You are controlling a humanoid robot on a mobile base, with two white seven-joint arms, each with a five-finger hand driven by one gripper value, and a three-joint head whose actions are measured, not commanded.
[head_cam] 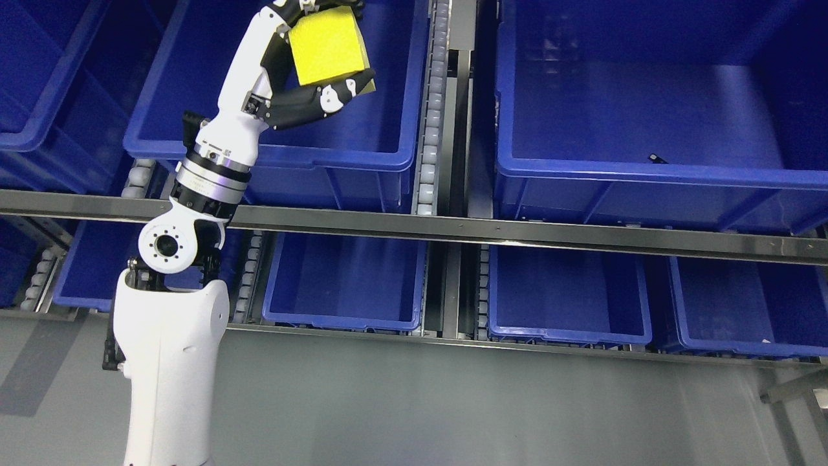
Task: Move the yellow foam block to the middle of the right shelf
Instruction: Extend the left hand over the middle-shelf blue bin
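the left arm rises from the bottom left of the head view, its white forearm and silver wrist ring crossing the steel shelf rail point(453, 228). the left hand point(304, 71) is clamped around the yellow foam block point(326, 46), with a black thumb pressed along the block's lower edge and the other fingers wrapping its upper side at the top edge of the picture. the block is held in the air, tilted, above the open blue bin point(362, 152) on the left of the upper shelf level, near that bin's right wall. just to the right of this bin runs a roller track point(432, 116) and a vertical divider, and beyond it sits a larger blue bin point(647, 171) on the right side of the same level. below the rail, a row of smaller blue bins point(349, 320) lines the lower level.
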